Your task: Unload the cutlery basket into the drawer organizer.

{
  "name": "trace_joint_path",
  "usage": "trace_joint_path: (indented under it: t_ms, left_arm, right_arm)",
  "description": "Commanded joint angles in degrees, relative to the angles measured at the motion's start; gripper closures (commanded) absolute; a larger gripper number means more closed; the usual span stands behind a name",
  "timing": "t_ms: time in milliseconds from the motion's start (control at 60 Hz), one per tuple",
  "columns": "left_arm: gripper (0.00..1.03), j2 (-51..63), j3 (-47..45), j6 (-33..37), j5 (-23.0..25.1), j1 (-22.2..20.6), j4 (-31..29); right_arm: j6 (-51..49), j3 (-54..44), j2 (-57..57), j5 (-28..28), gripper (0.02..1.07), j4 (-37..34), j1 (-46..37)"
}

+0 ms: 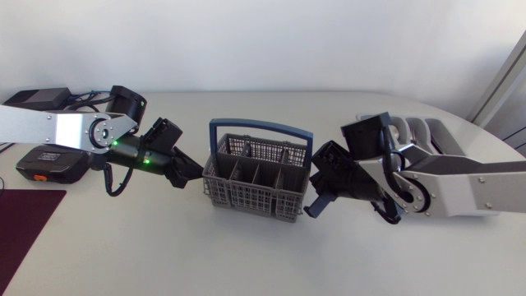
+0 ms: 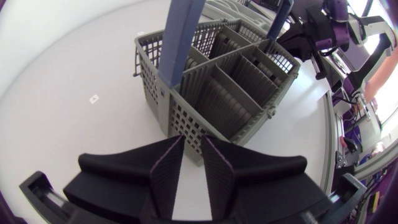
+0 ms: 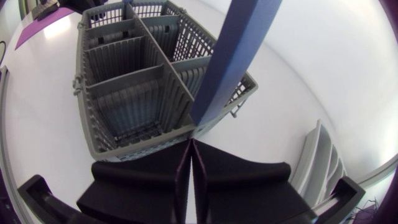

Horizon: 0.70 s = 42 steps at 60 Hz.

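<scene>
Fingers (image 2: 165, 171) slightly spread on the left gripper (image 1: 191, 173), pressed together on the right gripper (image 3: 189, 148), flanking the basket (image 1: 246, 197).

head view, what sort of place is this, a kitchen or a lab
Likely a robot lab workbench, not a kitchen: a left arm and a right arm flank a cutlery basket on a white table, with a drawer organizer beside the right arm.

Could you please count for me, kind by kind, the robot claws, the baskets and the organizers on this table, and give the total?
claws: 2 (left claw, right claw)
cutlery basket: 1
drawer organizer: 1
total: 4
</scene>
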Motion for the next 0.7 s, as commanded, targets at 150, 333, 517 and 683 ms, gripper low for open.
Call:
trace_joint_path:
  t_ms: [150, 333, 517, 683]
  left_arm:
    - [0.79, -2.1, -2.0, 1.7, 1.7, -0.7, 0.1]
    - [0.79, -1.7, -1.6, 1.5, 1.8, -0.2, 1.2]
    - [0.79, 0.3, 0.4, 0.6, 1.8, -0.3, 2.0]
    - [0.79, 1.0, 1.4, 0.4, 1.8, -1.1, 2.2]
  right_arm:
    - [-0.1, 5.9, 5.7, 0.6, 1.01, 4.4, -0.1]
    - [-0.4, 8.1, 8.5, 0.6, 1.01, 5.2, -0.5]
    - [-0.6, 9.8, 9.4, 1.0, 1.01, 5.0, -0.5]
    - [-0.6, 10.6, 9.9, 1.9, 1.01, 5.0, -0.5]
